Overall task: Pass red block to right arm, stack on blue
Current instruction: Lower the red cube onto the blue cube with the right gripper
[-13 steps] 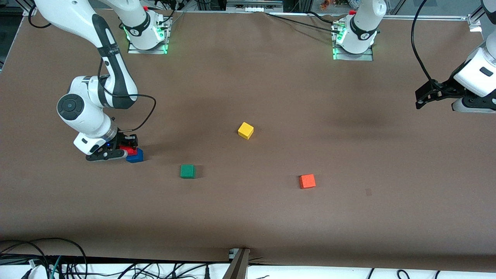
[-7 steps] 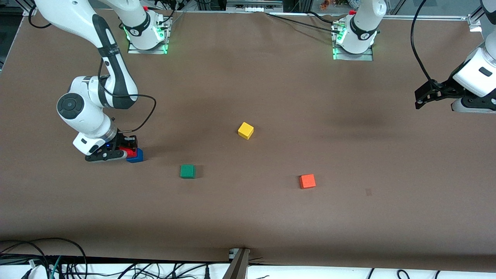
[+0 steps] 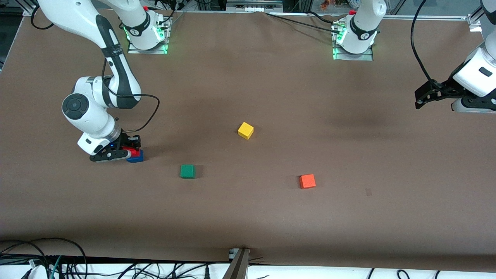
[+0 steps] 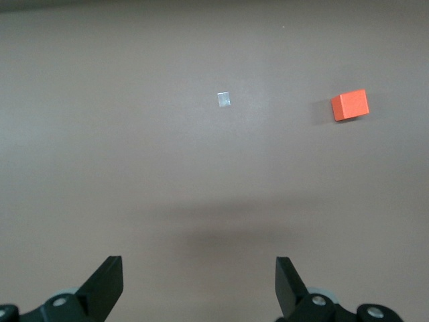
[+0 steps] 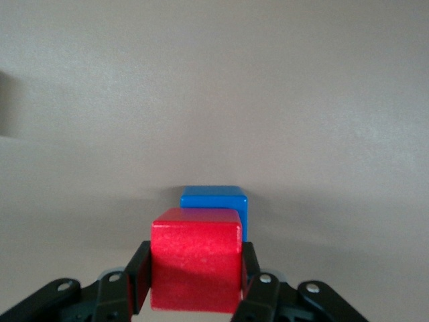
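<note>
right gripper [image 3: 130,150] shifted over blue [image 3: 136,156] — fingers clamping red block [image 5: 196,258]; left gripper [image 4: 200,285] waits — fingers apart

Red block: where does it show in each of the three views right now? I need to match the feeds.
Front view: the red block sits in the right gripper, on the blue cube, toward the right arm's end of the table.
Left wrist view: not in it; only the orange cube shows.
Right wrist view: gripped between the fingers, by the blue cube.
Shared landmark: the blue cube.
</note>
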Tool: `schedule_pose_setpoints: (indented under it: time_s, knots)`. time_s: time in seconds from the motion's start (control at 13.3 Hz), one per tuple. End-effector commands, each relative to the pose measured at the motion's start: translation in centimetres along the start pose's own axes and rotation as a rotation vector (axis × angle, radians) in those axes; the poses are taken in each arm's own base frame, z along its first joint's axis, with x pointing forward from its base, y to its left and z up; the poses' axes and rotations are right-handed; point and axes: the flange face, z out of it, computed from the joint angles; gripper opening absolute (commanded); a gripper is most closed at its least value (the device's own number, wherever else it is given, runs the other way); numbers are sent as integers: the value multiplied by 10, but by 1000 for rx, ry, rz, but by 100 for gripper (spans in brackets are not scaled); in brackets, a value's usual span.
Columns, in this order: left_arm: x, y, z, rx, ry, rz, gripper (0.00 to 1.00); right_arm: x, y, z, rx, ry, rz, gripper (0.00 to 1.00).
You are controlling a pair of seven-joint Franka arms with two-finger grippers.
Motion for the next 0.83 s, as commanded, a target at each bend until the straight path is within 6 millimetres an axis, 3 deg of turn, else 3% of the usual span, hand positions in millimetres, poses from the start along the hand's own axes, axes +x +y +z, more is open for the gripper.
schedule_pose_setpoints:
  time_s: [0.0,0.75]
  knots:
    - [5,0,-5,-14,6,-9,100,-3,-2,2,7,6,16,8]
    - [4,2,3,-5,-39,-5,100,-3,2,2,8,6,19,8]
